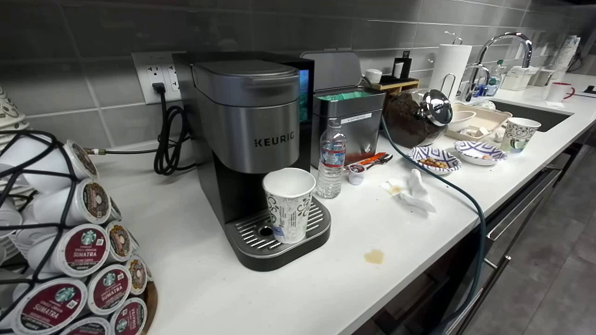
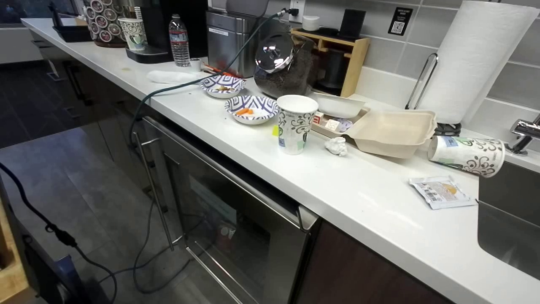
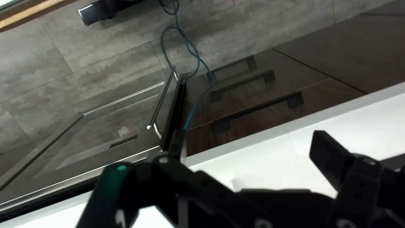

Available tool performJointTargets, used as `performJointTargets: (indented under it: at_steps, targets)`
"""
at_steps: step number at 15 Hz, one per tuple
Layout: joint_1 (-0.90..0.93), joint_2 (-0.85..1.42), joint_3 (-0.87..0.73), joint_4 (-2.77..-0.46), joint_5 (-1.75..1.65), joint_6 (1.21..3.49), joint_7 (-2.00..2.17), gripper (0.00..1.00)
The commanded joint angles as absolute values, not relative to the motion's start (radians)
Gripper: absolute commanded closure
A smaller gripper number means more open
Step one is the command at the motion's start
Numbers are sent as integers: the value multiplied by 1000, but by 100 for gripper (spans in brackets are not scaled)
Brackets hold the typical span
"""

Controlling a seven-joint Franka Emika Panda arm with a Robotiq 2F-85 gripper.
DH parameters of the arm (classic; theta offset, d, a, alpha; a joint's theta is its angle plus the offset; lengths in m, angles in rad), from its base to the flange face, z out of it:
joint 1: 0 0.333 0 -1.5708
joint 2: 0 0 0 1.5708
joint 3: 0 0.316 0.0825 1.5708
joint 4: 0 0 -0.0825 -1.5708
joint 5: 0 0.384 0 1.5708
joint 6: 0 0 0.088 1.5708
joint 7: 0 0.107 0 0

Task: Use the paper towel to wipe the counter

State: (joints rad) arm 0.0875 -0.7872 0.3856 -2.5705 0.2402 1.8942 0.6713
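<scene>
My fingers (image 3: 330, 160) wide apart, the crumpled paper towel (image 1: 416, 191) clear of them on the counter (image 1: 288, 293).
Also outside my fingers, a patterned bowl (image 1: 433, 152) holds brown morsels (image 1: 433, 163), the neighbouring bowl (image 2: 253, 102) orange pieces (image 2: 243, 112), the jar (image 1: 421, 110) dark contents (image 1: 401, 119).

In an exterior view, the coffee maker (image 1: 247, 130) stood on the counter (image 1: 298, 298), right of the coffee pods (image 1: 84, 251), a paper cup (image 1: 288, 204) upright on its drip tray (image 1: 253, 244). A bottle (image 1: 331, 163) stood just right, before a bin (image 1: 361, 132). A spill (image 1: 374, 256) lay right of the tray; the paper towel (image 1: 416, 191) lay farther right, left of two bowls (image 1: 430, 152), with a jar (image 1: 405, 121) behind those. In an exterior view, a takeout box (image 2: 392, 135) lay right of the bowls, a second cup (image 2: 295, 126) stood before its left end, and a packet (image 2: 443, 193) lay left of the sink (image 2: 506, 223).
</scene>
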Motion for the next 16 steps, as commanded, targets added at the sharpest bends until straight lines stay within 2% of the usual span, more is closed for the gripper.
performJointTargets:
  at_steps: [1, 3, 6, 11, 12, 13, 16]
  targets:
    - [46, -612, 470, -2520, 281, 2089, 856, 0]
    - [-25, -489, 556, -2482, 237, 2220, 950, 0]
    - [-144, -326, 637, -2411, 111, 2300, 1032, 0]
    - [-99, -91, 453, -2267, -201, 2251, 1090, 0]
    - [-73, -64, 414, -2234, -203, 2208, 1093, 0]
    - [-28, -139, 380, -2315, -175, 2274, 1062, 0]
    - [-13, -67, 330, -2251, -187, 2241, 1054, 0]
